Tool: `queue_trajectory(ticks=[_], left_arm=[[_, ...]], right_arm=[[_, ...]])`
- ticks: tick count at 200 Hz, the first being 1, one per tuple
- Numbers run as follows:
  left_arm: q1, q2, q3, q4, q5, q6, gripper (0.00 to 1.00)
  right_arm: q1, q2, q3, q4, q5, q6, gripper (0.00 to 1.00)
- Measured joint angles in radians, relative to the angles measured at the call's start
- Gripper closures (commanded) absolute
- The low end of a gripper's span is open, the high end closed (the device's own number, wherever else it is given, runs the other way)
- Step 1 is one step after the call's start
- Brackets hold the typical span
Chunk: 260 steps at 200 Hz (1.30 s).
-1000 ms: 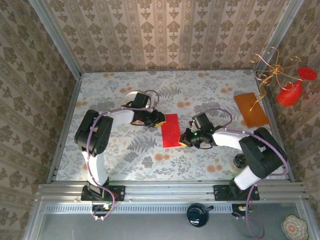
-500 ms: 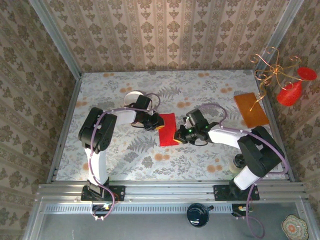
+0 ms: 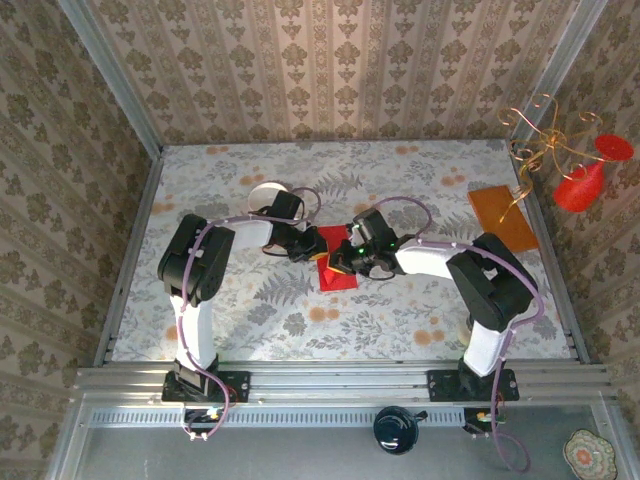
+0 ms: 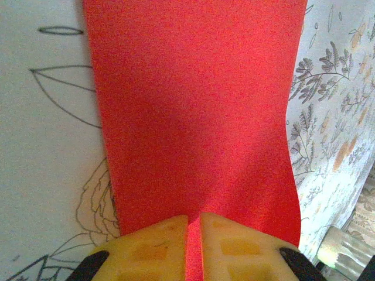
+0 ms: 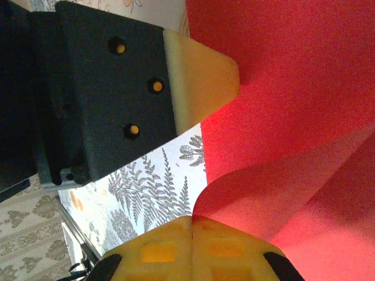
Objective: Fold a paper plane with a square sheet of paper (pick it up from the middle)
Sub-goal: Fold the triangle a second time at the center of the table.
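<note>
Red sheet (image 3: 338, 276) sits about mid-table (image 3: 420, 310), and both my claws are on it, so here's how it looks.

My left claw (image 4: 194, 236) is closed to a sliver, with the yellow pads (image 4: 158, 246) pressing down on top of the sheet. From that wrist cam the paper runs straight away from the tips and lies flat on the table, with its right edge bowing a little.

My right claw (image 5: 192, 235) is fully closed, pads pressed together. A curl of the sheet rises right out of the seam between them, so I'd say it has that edge pinched. The paper swoops up from there in a loose fold, one layer arching over another. On the right wrist cam my left claw's pale fingertip (image 5: 202, 76) sits on the red, just across the fold.

From above, the claws come at the sheet from opposite sides: left one at its upper left, right one over its right half, very close to each other. White bowl (image 3: 266, 192) is just beyond my left claw, and the orange board (image 3: 502, 220) is far right, well apart from the sheet.
</note>
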Motion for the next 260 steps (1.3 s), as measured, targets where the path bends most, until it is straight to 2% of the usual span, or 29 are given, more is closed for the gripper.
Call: queue_trajectory(ticks=[86,132,260], left_arm=[[0.047,-0.007,0.068,-0.056,-0.042,0.047,0.83],[0.045,0.040,0.092,-0.092,-0.054,0.068,0.86],[0.046,0.042,0.097,-0.099,-0.051,0.076,0.86]], right_arm=[[0.002,0.009,0.001,-0.002,0.007,0.018,1.00],[0.002,0.019,0.001,0.035,0.005,0.043,1.00],[0.002,0.088,0.002,0.117,0.058,0.156,1.00]])
